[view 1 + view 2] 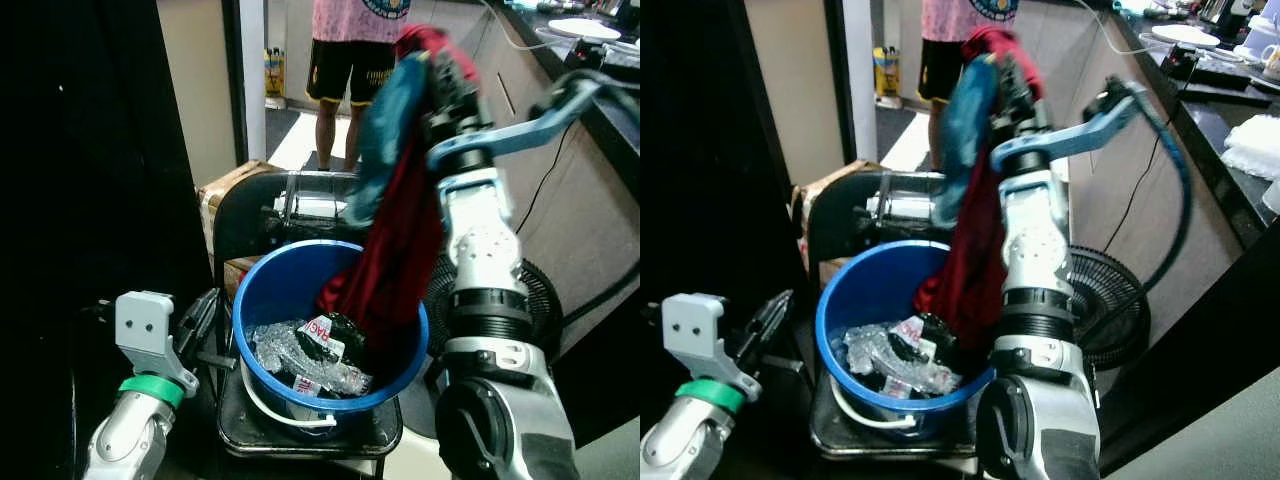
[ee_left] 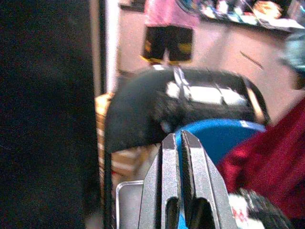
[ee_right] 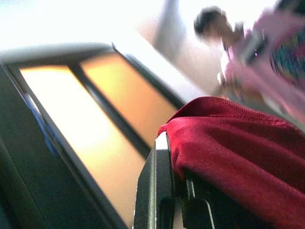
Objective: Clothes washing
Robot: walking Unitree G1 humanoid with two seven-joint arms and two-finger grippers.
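My right gripper [image 1: 447,78] is raised high above a blue bucket [image 1: 268,278] and is shut on a dark red garment [image 1: 398,262]. A teal cloth [image 1: 385,130] is draped alongside the garment. The red fabric hangs down with its lower end inside the bucket. In the right wrist view the red garment [image 3: 228,143] lies over one black finger [image 3: 155,191]. Crumpled plastic wrappers [image 1: 300,355] and dark items lie in the bucket's bottom. My left gripper [image 2: 180,139] is low at the bucket's left side, shut, holding nothing.
The bucket stands on a black tray-like seat [image 1: 300,432] with a dark curved chair back [image 1: 250,215] behind it. A cardboard box [image 1: 225,188] is on the left and a floor fan [image 1: 538,290] on the right. A person [image 1: 355,50] stands beyond. A dark counter [image 1: 612,112] runs along the right.
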